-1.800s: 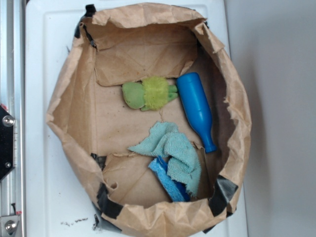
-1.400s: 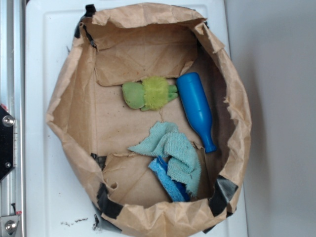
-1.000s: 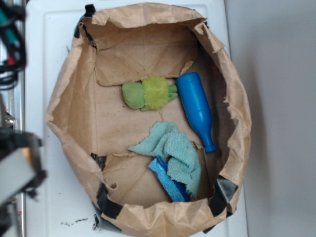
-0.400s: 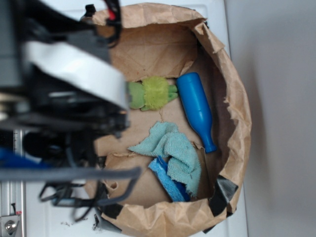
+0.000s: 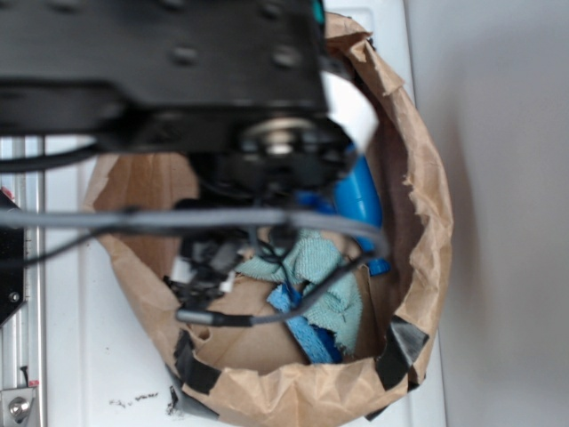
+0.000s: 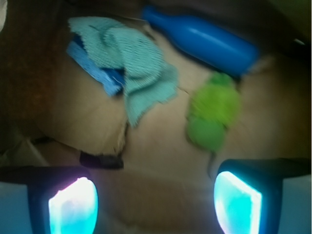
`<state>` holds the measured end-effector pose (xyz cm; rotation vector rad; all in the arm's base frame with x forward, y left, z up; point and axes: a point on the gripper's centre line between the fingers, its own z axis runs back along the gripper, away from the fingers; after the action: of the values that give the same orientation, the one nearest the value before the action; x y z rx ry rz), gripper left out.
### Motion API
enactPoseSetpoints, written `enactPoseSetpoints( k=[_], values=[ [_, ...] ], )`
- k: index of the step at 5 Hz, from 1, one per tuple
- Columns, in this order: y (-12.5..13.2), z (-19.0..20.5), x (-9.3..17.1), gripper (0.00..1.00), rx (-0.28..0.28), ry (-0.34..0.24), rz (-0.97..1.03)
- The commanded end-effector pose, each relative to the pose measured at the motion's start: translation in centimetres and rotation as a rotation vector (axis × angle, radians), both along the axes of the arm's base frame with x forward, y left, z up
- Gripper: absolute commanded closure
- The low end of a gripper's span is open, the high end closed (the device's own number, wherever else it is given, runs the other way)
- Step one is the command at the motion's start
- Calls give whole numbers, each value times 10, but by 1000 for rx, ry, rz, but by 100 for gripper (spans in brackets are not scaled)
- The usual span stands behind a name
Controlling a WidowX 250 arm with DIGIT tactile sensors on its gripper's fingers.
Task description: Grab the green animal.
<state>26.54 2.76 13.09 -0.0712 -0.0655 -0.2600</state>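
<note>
The green animal [image 6: 213, 116] lies on the brown paper floor in the wrist view, fuzzy lime body toward the bottle and smooth green head toward me. My gripper [image 6: 155, 204] is open, its two glowing pads [image 6: 73, 207] wide apart with nothing between them; the animal sits just beyond the right pad. In the exterior view the black arm [image 5: 178, 80] covers the animal and my fingertips.
A blue bottle [image 6: 204, 39] lies beyond the animal. A teal cloth [image 6: 131, 63] covers a blue sponge [image 6: 95, 68] at the left. The tall crumpled walls of the paper bag [image 5: 427, 205] ring everything; black tape [image 5: 404, 347] patches its rim.
The arm has swung in from the left and now hangs over the bag, hiding the green animal in the exterior view. The objects in the bag have not moved.
</note>
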Motion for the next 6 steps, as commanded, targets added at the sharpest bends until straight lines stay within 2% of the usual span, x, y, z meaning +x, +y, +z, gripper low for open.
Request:
enactPoseSetpoints(
  k=[1, 5, 6],
  values=[
    [23, -6, 24, 0, 26, -131, -7],
    [23, -6, 24, 0, 26, -131, -7],
    [34, -15, 25, 0, 9, -175, 42]
  ],
)
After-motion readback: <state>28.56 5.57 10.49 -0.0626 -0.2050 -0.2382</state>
